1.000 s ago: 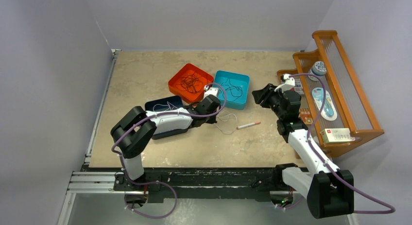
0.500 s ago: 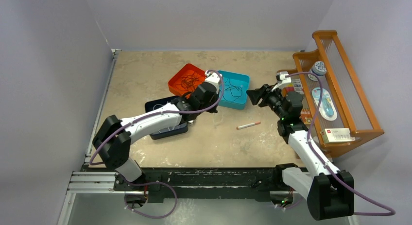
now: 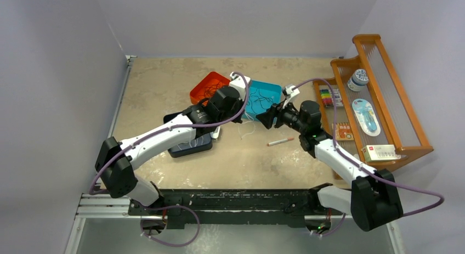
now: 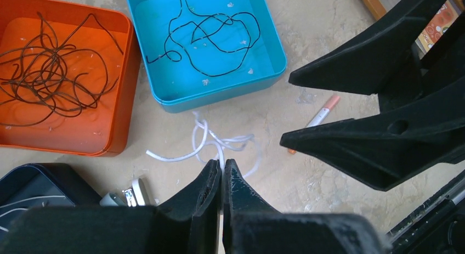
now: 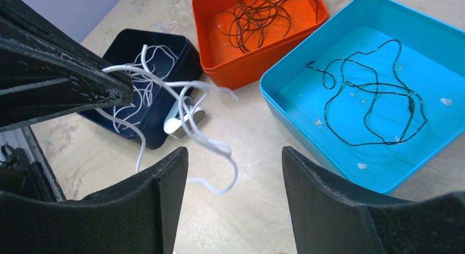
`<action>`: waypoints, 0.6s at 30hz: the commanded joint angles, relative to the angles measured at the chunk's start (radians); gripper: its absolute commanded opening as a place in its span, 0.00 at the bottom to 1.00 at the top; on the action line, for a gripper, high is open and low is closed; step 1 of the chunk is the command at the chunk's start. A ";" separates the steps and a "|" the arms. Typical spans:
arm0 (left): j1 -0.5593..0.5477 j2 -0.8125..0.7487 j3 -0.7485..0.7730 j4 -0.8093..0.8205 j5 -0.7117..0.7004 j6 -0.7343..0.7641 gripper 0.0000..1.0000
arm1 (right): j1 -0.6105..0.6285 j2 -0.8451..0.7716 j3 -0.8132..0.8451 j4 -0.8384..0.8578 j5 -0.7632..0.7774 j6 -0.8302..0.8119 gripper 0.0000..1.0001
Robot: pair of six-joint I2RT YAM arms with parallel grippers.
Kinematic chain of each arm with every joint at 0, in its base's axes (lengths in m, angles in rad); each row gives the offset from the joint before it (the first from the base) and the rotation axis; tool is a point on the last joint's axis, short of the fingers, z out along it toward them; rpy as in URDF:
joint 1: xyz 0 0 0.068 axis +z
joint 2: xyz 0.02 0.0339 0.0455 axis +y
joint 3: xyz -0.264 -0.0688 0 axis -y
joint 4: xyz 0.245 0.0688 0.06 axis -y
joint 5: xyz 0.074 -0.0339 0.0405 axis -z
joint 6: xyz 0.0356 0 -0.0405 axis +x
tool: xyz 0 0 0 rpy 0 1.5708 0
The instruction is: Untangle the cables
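The left hand is pressed together on the white cable, fingertips meeting with no gap, and it holds that cable up off the bench so the loops dangle below it. The right hand stands apart, its two fingers wide. In its own view the hanging loops fall in the gap between them, touching neither finger as far as I can tell.

The step in hand looks like a two-handed pull: one hand anchors, the other takes a second hold and draws the knot open. To do it well, the right hand should close on a single strand, not on the whole bunch, and pick one that leaves the tangle freely, low on the loops and away from the left fingertips. Then the hands should part slowly and level, watching whether the loops slide open or cinch tight. If they tighten, it should ease off and choose another strand. The cable is thin and springy, so a pinch near the fingertips may slip.

Beyond the hands, the brown cable lies bunched in the orange tray and the black cable lies loosely spread in the teal tray beside it. More white strands sit in the dark blue tray. A pen lies on the bench nearby, clear of the cable.
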 commanded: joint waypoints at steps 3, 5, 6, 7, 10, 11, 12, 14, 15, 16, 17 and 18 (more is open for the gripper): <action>0.002 -0.055 0.055 -0.002 -0.017 0.011 0.00 | 0.028 0.011 0.021 0.095 -0.039 -0.013 0.68; 0.002 -0.056 0.056 -0.002 -0.017 0.009 0.00 | 0.039 0.015 0.020 0.101 -0.051 -0.016 0.70; 0.002 -0.058 0.055 0.000 -0.016 0.008 0.00 | 0.048 0.020 0.022 0.104 -0.053 -0.021 0.70; 0.002 -0.058 0.056 0.002 -0.016 0.007 0.00 | 0.057 0.025 0.023 0.107 -0.052 -0.024 0.71; 0.002 -0.060 0.057 0.004 -0.012 0.005 0.00 | 0.080 0.047 0.027 0.121 -0.030 -0.023 0.76; 0.002 -0.062 0.057 0.005 -0.010 0.004 0.00 | 0.085 0.057 0.029 0.126 -0.028 -0.022 0.78; 0.002 -0.064 0.059 0.005 -0.009 0.002 0.00 | 0.091 0.070 0.031 0.132 -0.026 -0.021 0.79; 0.002 -0.071 0.060 0.006 -0.008 -0.002 0.00 | 0.102 0.090 0.032 0.149 -0.023 -0.016 0.80; 0.002 -0.075 0.060 0.006 -0.010 -0.005 0.00 | 0.109 0.099 0.032 0.156 -0.022 -0.014 0.81; 0.002 -0.078 0.062 0.006 -0.009 -0.006 0.00 | 0.116 0.108 0.032 0.163 -0.023 -0.012 0.81; 0.002 -0.081 0.064 0.006 -0.007 -0.008 0.00 | 0.123 0.118 0.032 0.171 -0.022 -0.010 0.82; 0.002 -0.085 0.065 0.007 -0.003 -0.011 0.00 | 0.130 0.127 0.031 0.181 -0.021 -0.007 0.82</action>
